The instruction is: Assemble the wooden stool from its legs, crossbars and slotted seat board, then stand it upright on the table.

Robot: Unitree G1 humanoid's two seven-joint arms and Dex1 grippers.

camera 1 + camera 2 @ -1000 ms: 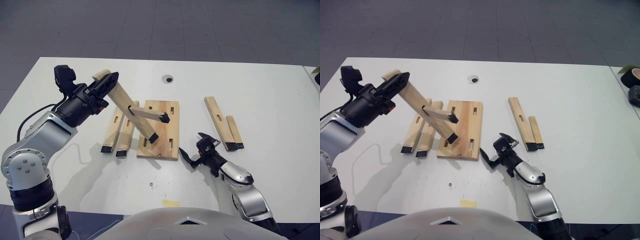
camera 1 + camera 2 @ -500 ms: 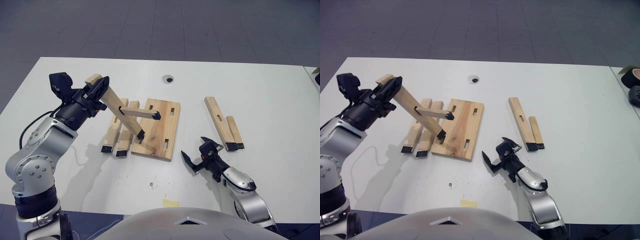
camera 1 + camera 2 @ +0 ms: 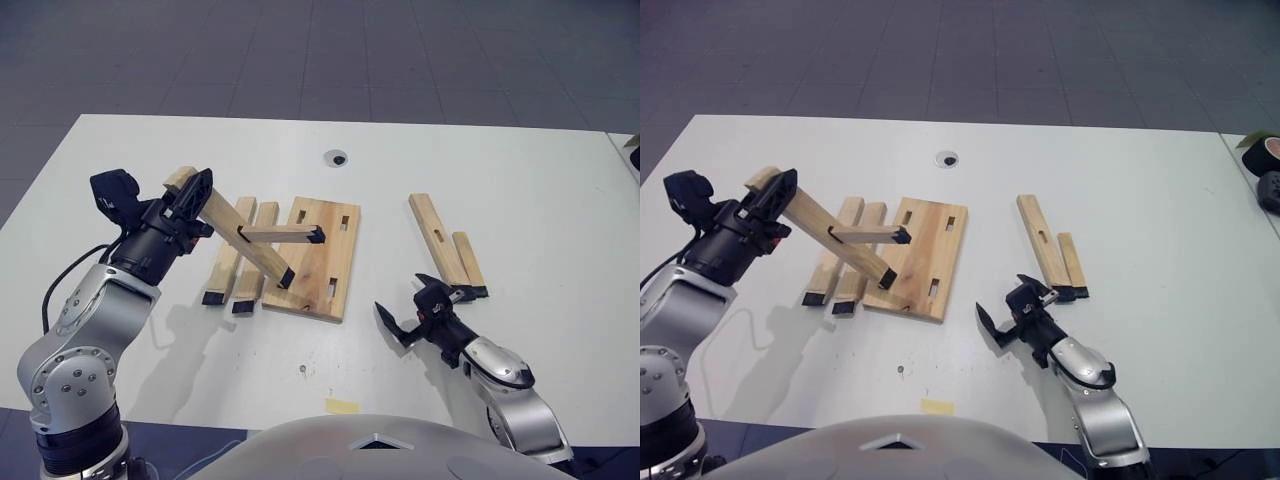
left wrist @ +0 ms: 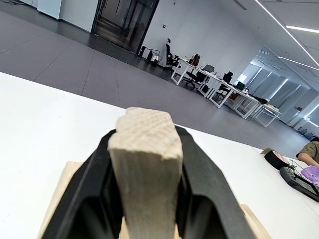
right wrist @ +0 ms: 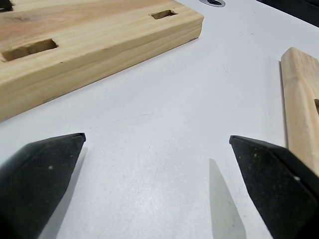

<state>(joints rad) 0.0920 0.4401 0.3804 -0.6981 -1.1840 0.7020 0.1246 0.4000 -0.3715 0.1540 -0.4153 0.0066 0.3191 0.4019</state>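
Shows the leg-fitting step, to judge by the layout. Clamps the plain top end of one leg (image 3: pixel 245 238) in the left gripper (image 3: pixel 197 190), with a crossbar (image 3: pixel 282 235) socketed into that leg and jutting sideways. Tilts the leg's black-capped foot down to the left edge of the slotted seat board (image 3: pixel 335 240), lying flat on the table (image 3: pixel 520 200); contact there not discernible. Places two spare legs (image 3: pixel 218 275) flat just left of the board, another leg (image 3: pixel 436 235) and a short crossbar (image 3: pixel 465 258) well to its right. Presents the right gripper (image 3: pixel 398 294) spread wide and empty, low between board and right-hand pieces. Calls next, probably, for squaring the held leg to a slot, perhaps with the board steadied.
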